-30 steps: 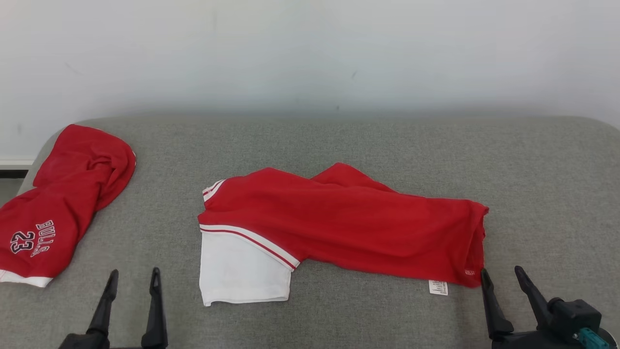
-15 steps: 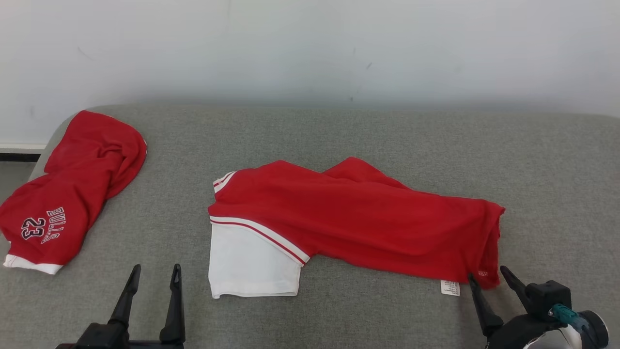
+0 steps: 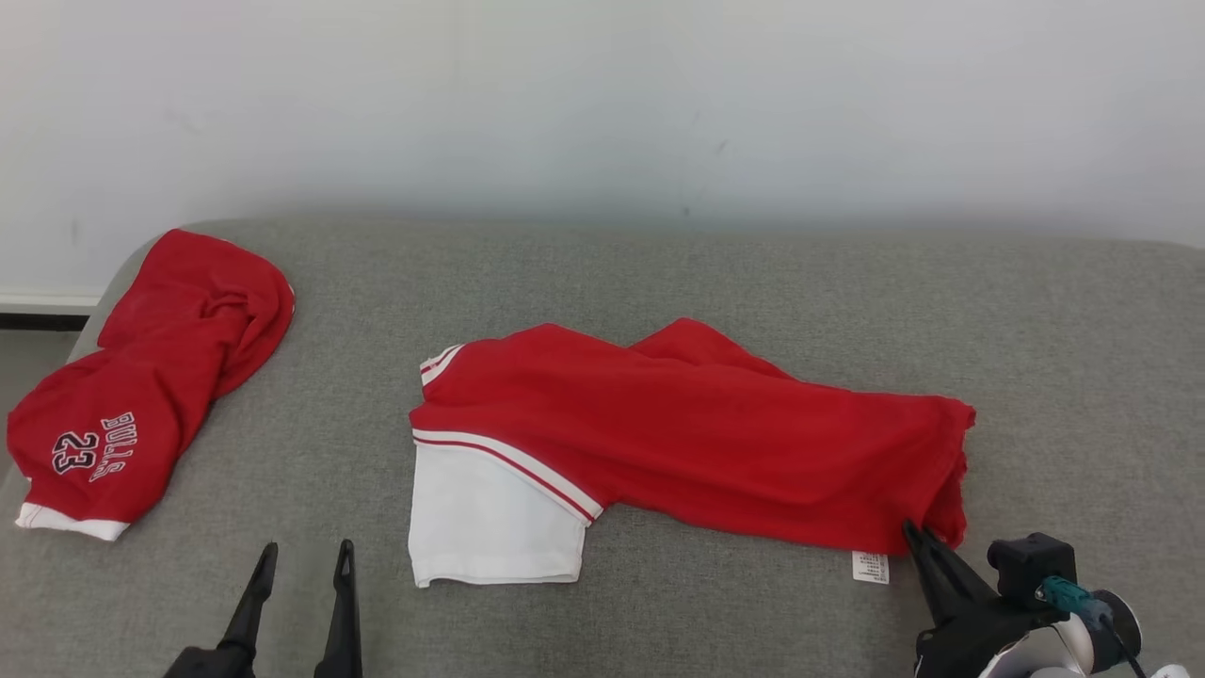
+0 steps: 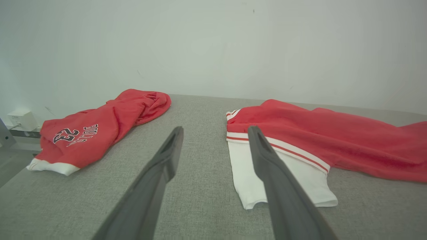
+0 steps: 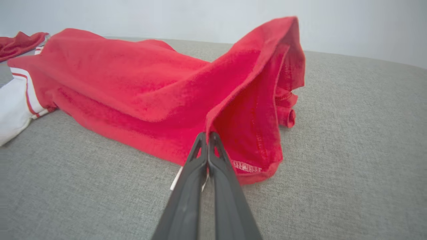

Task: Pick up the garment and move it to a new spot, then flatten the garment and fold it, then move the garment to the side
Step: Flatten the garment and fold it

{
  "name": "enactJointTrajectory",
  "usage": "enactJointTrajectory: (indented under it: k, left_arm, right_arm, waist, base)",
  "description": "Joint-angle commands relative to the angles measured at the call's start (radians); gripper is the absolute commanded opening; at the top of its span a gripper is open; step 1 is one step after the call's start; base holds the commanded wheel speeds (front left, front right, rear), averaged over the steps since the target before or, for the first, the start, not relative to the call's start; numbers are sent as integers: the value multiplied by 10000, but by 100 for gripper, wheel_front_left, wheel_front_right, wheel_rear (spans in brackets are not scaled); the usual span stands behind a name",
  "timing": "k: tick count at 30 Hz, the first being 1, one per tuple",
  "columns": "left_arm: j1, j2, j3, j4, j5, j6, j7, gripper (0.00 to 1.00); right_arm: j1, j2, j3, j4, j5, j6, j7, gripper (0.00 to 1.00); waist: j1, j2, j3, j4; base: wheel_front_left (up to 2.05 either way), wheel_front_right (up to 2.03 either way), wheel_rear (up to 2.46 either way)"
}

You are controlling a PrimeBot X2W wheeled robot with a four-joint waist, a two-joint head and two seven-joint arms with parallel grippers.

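Right gripper (image 3: 911,529): at the near right, its two dark fingers pressed together with no gap between them, pinching the near right corner of the red shirt (image 3: 697,443). In the right wrist view (image 5: 207,135) the hem rises in a fold from the fingertips.
Left gripper (image 3: 306,551): at the near left, fingers apart and touching nothing, above the bare grey cushion (image 3: 659,273). In the left wrist view (image 4: 216,128) the gap between the fingers points at cushion just left of the shirt.
Tag (image 3: 870,567): small and white, flat on the cushion just left of the right gripper's fingertips.
Shirt: spread across the middle of the cushion, lying long from left to right. Its white sleeve (image 3: 490,527) is at the near left end, right of the left gripper and apart from it.
Jersey (image 3: 141,405): a second red piece marked "BULLS 23", crumpled at the far left edge, well apart from the shirt.
Wall (image 3: 602,94): pale, behind the cushion.
Change: half a second ago the right gripper's fingers stood apart on either side of the shirt's corner; now they are shut on it. The left gripper is as wide apart as before.
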Motion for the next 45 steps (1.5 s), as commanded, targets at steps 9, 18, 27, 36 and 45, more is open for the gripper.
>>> enactJointTrajectory:
  k: [9, 18, 27, 36, 45]
  left_arm:
    - [383, -200, 78, 57, 34, -49, -33, 100]
    - [346, -248, 119, 33, 57, -45, -33, 100]
    - [211, -262, -23, 101, -33, -47, -33, 100]
    - [58, -162, -196, 206, -37, -46, -33, 100]
    - [-31, -7, -348, 374, -172, -47, -33, 100]
  right_arm:
    - [1369, -709, 155, -2600, 344, -26, -232, 0]
    - [3497, -775, -688, -5344, 447, -26, 284, 0]
    - [4051, -655, -1307, -6399, 239, -26, 970, 0]
    - [2950, -752, -1179, -5357, 241, -27, 1047, 0]
    - [1319, -903, -906, -2823, 211, -27, 704, 0]
  waist:
    - [0, -1, -363, -884]
    - [0, -1, -318, -1178]
    - [0, -1, -234, -1090]
    - [0, -1, -235, -405]
    - [0, -1, -155, 273]
  base:
    - [0, 0, 0]
    - [0, 0, 0]
    - [0, 0, 0]
    - [0, 0, 0]
    - [0, 0, 0]
